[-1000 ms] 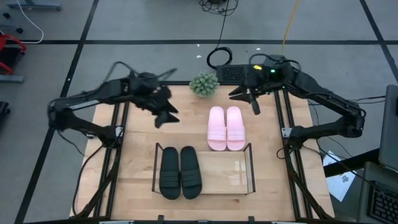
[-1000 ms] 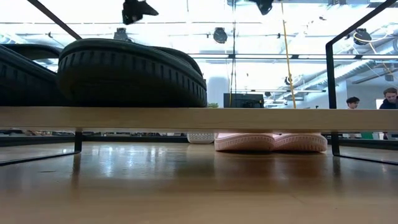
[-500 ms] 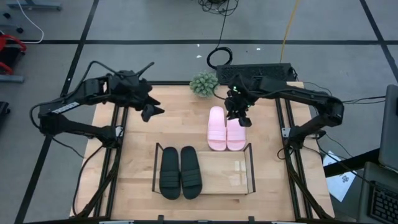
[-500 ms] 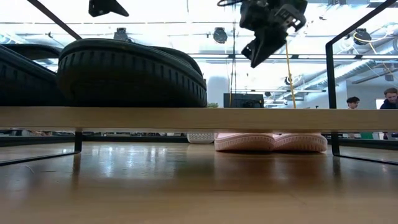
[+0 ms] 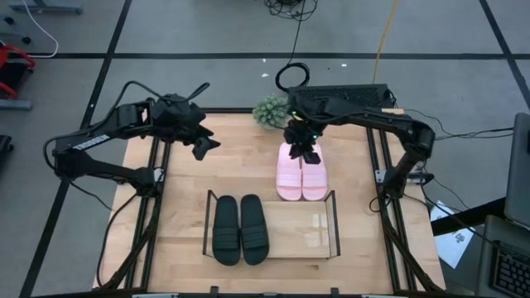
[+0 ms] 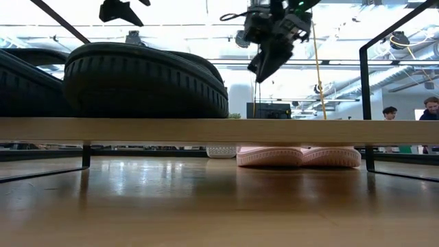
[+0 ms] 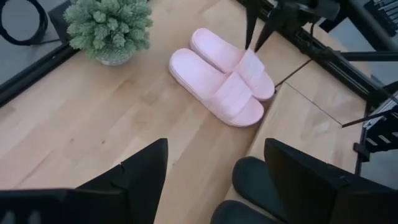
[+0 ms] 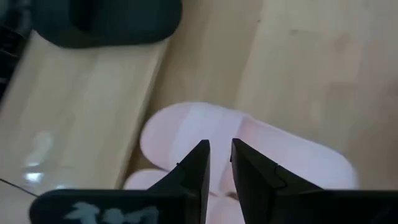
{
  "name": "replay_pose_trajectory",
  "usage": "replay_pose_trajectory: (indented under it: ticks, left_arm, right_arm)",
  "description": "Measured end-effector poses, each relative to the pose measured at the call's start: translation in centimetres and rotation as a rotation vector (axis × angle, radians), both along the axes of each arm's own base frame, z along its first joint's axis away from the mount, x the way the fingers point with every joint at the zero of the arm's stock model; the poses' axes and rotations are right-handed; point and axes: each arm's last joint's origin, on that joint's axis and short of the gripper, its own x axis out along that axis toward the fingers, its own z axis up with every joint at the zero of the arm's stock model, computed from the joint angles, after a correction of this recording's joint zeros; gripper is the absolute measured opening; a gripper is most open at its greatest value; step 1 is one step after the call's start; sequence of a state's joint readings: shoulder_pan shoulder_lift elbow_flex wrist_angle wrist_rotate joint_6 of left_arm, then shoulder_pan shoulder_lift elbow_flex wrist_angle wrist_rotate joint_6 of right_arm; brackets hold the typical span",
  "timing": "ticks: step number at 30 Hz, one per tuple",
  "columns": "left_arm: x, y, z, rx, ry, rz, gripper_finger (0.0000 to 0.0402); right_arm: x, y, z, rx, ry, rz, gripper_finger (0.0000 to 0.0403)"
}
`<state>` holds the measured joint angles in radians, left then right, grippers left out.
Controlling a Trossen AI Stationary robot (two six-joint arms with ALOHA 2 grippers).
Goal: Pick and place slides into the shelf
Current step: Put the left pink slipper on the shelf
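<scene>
Black slides (image 5: 240, 229) sat in the shelf (image 5: 334, 225); pink slides (image 5: 301, 170) lay behind it. Right gripper (image 5: 301, 149), nearly closed, hovered above them; left gripper (image 5: 201, 145) gaped.

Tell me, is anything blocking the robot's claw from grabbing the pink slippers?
Nothing visible does. The right gripper hangs directly above the pink slides, fingers nearly closed, with only air between. The small plant stands off to one side.
</scene>
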<state>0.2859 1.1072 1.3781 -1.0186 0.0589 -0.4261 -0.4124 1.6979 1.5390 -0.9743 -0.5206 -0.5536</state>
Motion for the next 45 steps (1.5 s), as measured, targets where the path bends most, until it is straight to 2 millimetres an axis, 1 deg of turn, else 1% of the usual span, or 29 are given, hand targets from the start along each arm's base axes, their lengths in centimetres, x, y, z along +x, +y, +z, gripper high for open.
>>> replay_pose_trajectory:
  ticks: [2, 4, 8, 11, 14, 21, 24, 28, 32, 35, 37, 40, 43, 45]
  left_arm:
    - [0.1, 0.0, -0.1, -0.001, 0.006, 0.0, 0.0267]
    - [0.1, 0.0, -0.1, 0.003, 0.007, -0.004, 0.0267]
    - [0.0, 0.0, -0.1, 0.021, 0.011, -0.022, 0.0267]
    - [0.1, 0.0, -0.1, 0.039, 0.016, -0.039, 0.0267]
    - [0.0, 0.0, -0.1, 0.057, 0.019, -0.056, 0.0267]
    - [0.1, 0.0, -0.1, 0.068, 0.021, -0.065, 0.0267]
    - [0.1, 0.0, -0.1, 0.075, 0.022, -0.072, 0.0267]
    - [0.1, 0.0, -0.1, 0.075, 0.022, -0.072, 0.0267]
    - [0.1, 0.0, -0.1, 0.076, 0.022, -0.072, 0.0267]
    - [0.1, 0.0, -0.1, 0.079, 0.022, -0.074, 0.0267]
    - [0.1, 0.0, -0.1, 0.083, 0.024, -0.079, 0.0267]
    - [0.1, 0.0, -0.1, 0.092, 0.025, -0.087, 0.0267]
    - [0.1, 0.0, -0.1, 0.097, 0.026, -0.091, 0.0267]
    - [0.1, 0.0, -0.1, 0.097, 0.026, -0.091, 0.0267]
  right_arm:
    - [0.8, -0.3, -0.6, 0.06, 0.032, 0.01, 0.0057]
    - [1.2, -0.4, -1.2, 0.084, 0.069, 0.022, 0.0057]
    - [0.9, -0.5, -2.2, 0.098, 0.165, 0.014, 0.0057]
    - [0.6, -0.8, -2.2, 0.111, 0.183, -0.012, 0.0057]
    - [0.3, -1.5, -2.2, 0.135, 0.199, -0.066, 0.0057]
    - [-0.3, -2.8, -2.2, 0.15, 0.204, -0.131, 0.0061]
    - [-0.3, -3.0, -2.2, 0.141, 0.198, -0.14, 0.0082]
    - [-0.1, -3.0, -2.3, 0.089, 0.203, -0.145, 0.0138]
    - [0.4, -2.5, -2.1, 0.153, 0.159, -0.123, 0.0196]
    - [0.4, -2.4, -2.0, 0.223, 0.149, -0.131, 0.0224]
    - [0.3, -2.5, -2.0, 0.264, 0.148, -0.152, 0.0233]
    - [0.1, -2.9, -2.0, 0.291, 0.154, -0.176, 0.0237]
    - [0.3, -3.5, -2.9, 0.322, 0.179, -0.193, 0.0237]
    - [0.6, -3.9, -4.1, 0.35, 0.213, -0.201, 0.0237]
